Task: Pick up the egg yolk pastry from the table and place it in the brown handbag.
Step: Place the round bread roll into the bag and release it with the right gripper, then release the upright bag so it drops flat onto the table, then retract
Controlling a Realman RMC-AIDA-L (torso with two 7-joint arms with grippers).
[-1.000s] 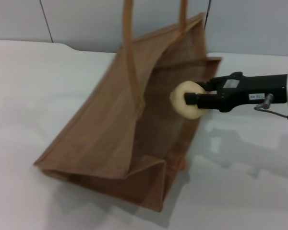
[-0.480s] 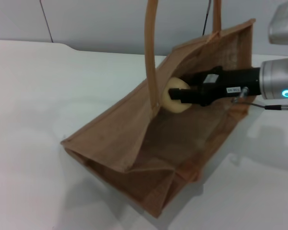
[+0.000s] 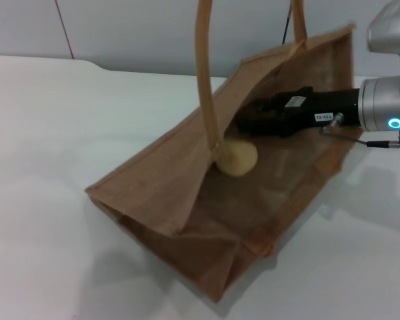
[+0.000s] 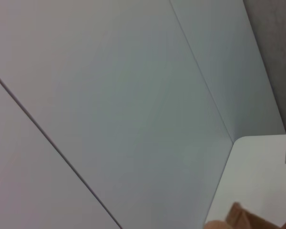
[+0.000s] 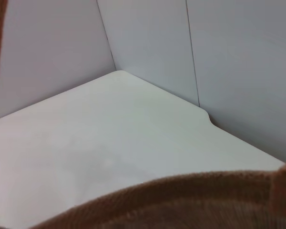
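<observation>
The brown handbag (image 3: pixel 157 183) lies tilted on the white table (image 3: pixel 47 133), its mouth facing right and its handles (image 3: pixel 205 80) pulled up out of the head view. The pale-yellow egg yolk pastry (image 3: pixel 238 157) rests inside the bag on its lower wall, close behind the near handle. My right gripper (image 3: pixel 245 124) reaches in through the mouth, just above the pastry and apart from it, open and holding nothing. The right wrist view looks over the bag's rim (image 5: pixel 205 200) at the table (image 5: pixel 109 133). My left gripper is out of view.
Grey wall panels (image 3: pixel 120 33) close off the table's far edge. The left wrist view shows mostly wall, a table corner (image 4: pixel 262 167) and a scrap of the bag (image 4: pixel 243 220). Bare tabletop lies left of and in front of the bag.
The right gripper carried the pastry into the bag, then let it go; the pastry dropped onto the bag's lower wall. The bag shifted right and tilted earlier.
</observation>
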